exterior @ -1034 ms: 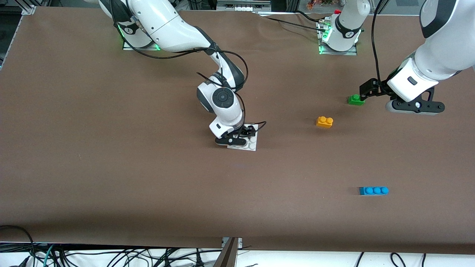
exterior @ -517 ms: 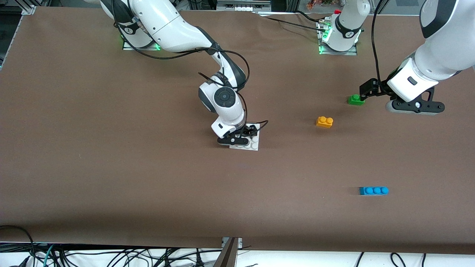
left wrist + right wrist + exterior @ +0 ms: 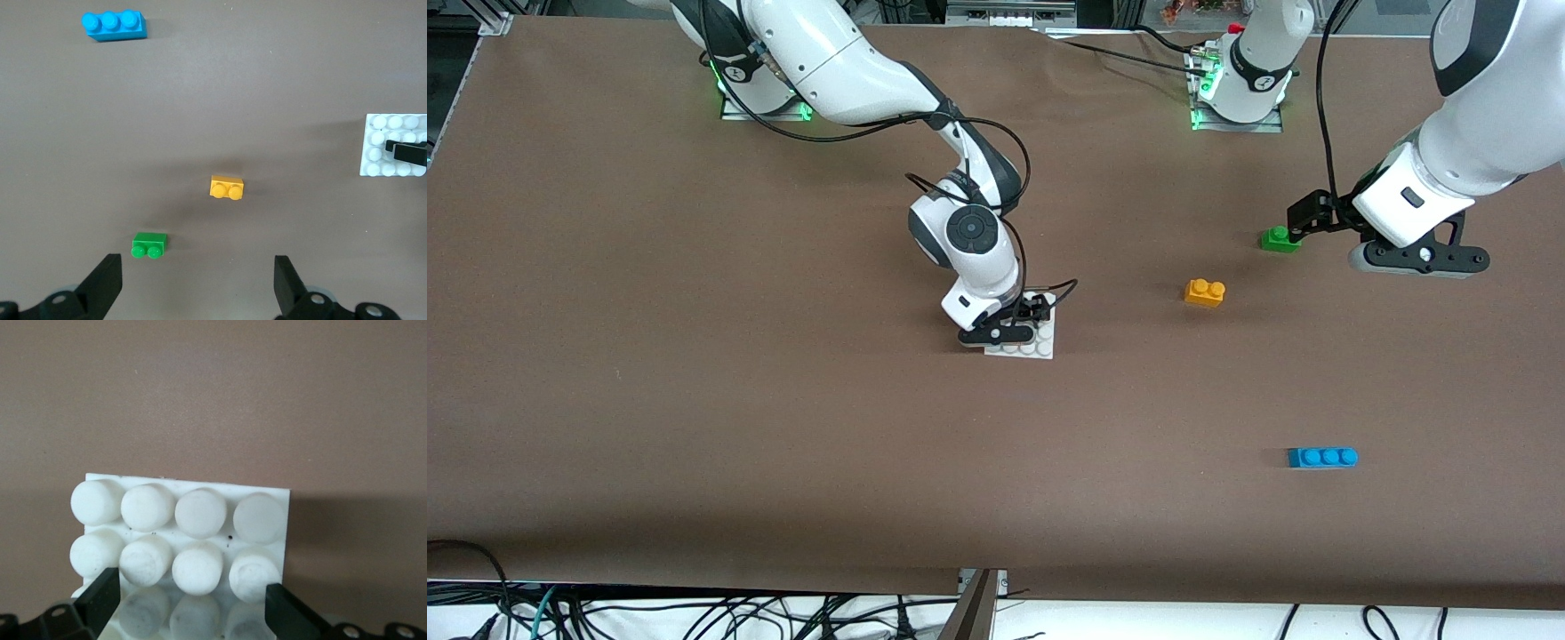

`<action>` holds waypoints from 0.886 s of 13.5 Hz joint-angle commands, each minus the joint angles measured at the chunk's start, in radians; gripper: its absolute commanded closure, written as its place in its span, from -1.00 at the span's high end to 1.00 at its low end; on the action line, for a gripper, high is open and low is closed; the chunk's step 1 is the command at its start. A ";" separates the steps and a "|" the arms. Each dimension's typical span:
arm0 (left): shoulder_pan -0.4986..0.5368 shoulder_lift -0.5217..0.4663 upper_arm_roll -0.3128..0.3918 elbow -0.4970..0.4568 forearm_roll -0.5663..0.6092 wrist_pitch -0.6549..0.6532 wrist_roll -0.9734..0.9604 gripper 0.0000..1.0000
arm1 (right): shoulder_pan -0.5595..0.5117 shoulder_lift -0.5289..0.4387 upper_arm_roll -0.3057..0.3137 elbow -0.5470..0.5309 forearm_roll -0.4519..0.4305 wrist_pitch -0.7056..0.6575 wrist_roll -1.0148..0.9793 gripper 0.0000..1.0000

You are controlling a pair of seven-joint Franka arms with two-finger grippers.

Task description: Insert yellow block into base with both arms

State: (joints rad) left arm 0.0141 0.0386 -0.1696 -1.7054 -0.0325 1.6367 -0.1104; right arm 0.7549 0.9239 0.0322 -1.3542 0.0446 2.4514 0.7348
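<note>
The yellow block (image 3: 1205,292) (image 3: 227,188) lies alone on the brown table, studs up, between the two grippers. The white studded base (image 3: 1035,349) (image 3: 180,513) (image 3: 383,167) lies flat near the table's middle. My right gripper (image 3: 1000,337) (image 3: 193,590) is down on it, a finger at each side edge, its jaws open. My left gripper (image 3: 1421,265) (image 3: 197,267) hovers open and empty over the table at the left arm's end, beside a green brick (image 3: 1280,238) (image 3: 149,245). The yellow block sits apart from both grippers.
A blue three-stud brick (image 3: 1322,457) (image 3: 113,25) lies nearer the front camera, toward the left arm's end. The green brick is a little farther from the camera than the yellow block. Cables hang along the table's front edge (image 3: 996,591).
My right gripper has slid the base a short way toward the left arm's end, closer to the yellow block. The left arm has barely moved.
</note>
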 commanded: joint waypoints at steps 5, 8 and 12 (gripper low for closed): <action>0.004 -0.005 0.001 -0.002 -0.007 -0.011 0.011 1.00 | -0.034 -0.046 -0.012 0.157 0.011 -0.236 -0.115 1.00; 0.004 0.000 0.001 -0.020 -0.018 -0.011 0.017 1.00 | -0.109 -0.118 -0.014 0.214 0.008 -0.372 -0.205 1.00; 0.004 0.020 -0.005 -0.060 -0.018 0.015 0.024 1.00 | -0.204 -0.235 -0.107 0.210 -0.019 -0.475 -0.279 1.00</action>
State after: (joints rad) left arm 0.0140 0.0524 -0.1715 -1.7438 -0.0325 1.6323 -0.1104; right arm 0.5754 0.7464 -0.0245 -1.1249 0.0376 2.0405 0.4829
